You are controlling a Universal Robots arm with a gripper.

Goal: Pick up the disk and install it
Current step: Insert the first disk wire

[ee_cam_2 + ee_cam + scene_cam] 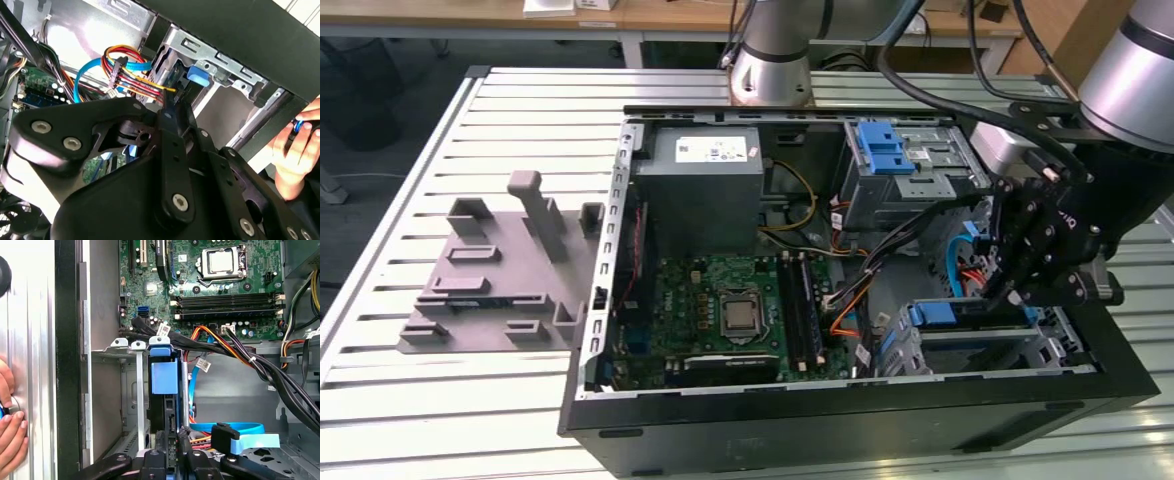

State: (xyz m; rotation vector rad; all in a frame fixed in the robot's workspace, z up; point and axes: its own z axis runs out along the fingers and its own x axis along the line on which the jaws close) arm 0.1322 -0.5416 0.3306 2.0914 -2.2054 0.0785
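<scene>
Blue-framed, the disk (163,390) stands in its bay at lower centre; the gripper (167,450) is part open at its end. Installation looks nearly done; final seating calls for a straight push.

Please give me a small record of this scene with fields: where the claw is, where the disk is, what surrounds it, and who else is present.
claw position: the claw is low inside the open computer case, at the drive cage on the exterior view's right
disk: the disk stands on edge in a slot of the drive cage, its blue carrier facing the first wrist view
nearby: cable bundle, motherboard
person: a hand rests beside the case
table: grey fixture beside the case
</scene>
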